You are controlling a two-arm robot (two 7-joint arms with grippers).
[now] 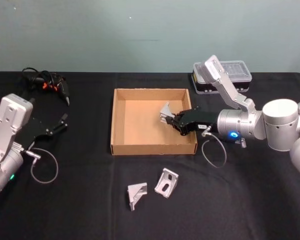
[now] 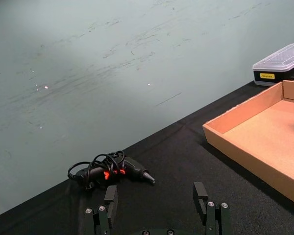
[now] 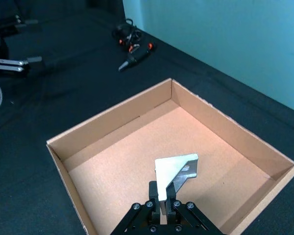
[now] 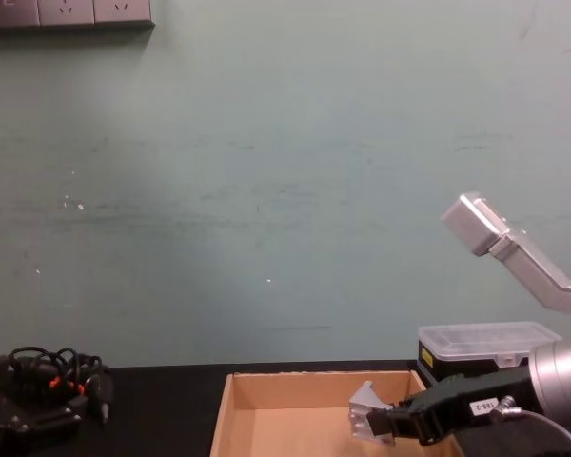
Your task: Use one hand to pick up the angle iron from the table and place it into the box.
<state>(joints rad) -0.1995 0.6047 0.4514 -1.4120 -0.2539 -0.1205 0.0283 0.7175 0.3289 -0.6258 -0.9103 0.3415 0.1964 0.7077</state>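
Note:
My right gripper (image 1: 173, 119) hangs over the right part of the tan cardboard box (image 1: 138, 125), shut on a silver angle iron (image 1: 165, 113). The right wrist view shows this angle iron (image 3: 178, 169) pinched between the fingers (image 3: 153, 192), held above the box floor (image 3: 117, 161). From the chest, the angle iron (image 4: 365, 418) appears inside the box. Two more angle irons (image 1: 137, 194) (image 1: 166, 182) lie on the black table (image 1: 80, 205) in front of the box. My left gripper (image 1: 60, 125) rests open at the far left.
A clear-lidded plastic case (image 1: 224, 76) stands behind the box at the right, behind my right wrist. A black tool with orange marks and a coiled cord (image 1: 49, 84) lies at the back left. Cables loop from both wrists onto the table.

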